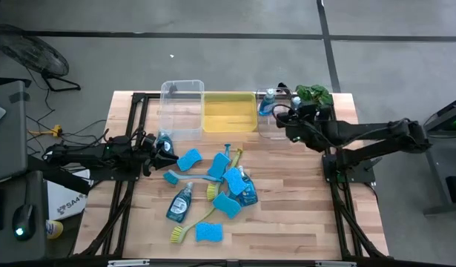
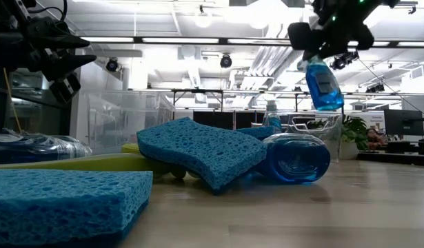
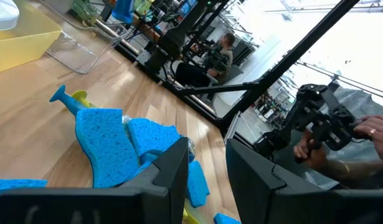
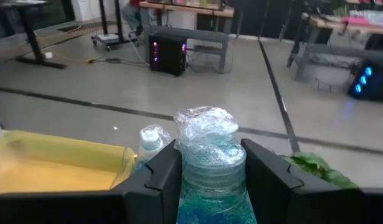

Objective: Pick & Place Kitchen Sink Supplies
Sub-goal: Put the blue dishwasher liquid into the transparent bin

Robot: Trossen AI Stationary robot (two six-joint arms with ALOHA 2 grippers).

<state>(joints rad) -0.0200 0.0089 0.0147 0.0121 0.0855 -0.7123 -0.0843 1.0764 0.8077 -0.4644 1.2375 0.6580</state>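
Note:
My right gripper (image 1: 278,115) (image 4: 210,155) is shut on a clear bottle of blue dish soap (image 2: 324,84), raised over the small clear bin (image 1: 276,127) at the far right. A second soap bottle (image 4: 150,142) stands in that bin. My left gripper (image 1: 167,148) (image 3: 207,158) is open and empty, raised near the table's left side beside a lying bottle (image 1: 164,139). Between the arms lie blue sponges (image 1: 189,159) (image 1: 208,232), two soap bottles (image 1: 179,202) (image 1: 247,191) and blue and yellow-green brushes (image 1: 211,192) (image 1: 187,226). My right gripper pinches the soap bottle between its two fingers (image 4: 163,171) on the upper body just below the film-wrapped cap (image 4: 205,129), which sticks out past the fingertips. The bottle is lifted clear and hangs below the gripper, slightly tilted (image 2: 324,84).
A large clear bin (image 1: 182,107) and a yellow bin (image 1: 229,111) stand along the far edge, with a green plant (image 1: 314,94) at the far right corner. Bare wood lies at the near right. A person's hand (image 3: 372,132) shows beyond the table.

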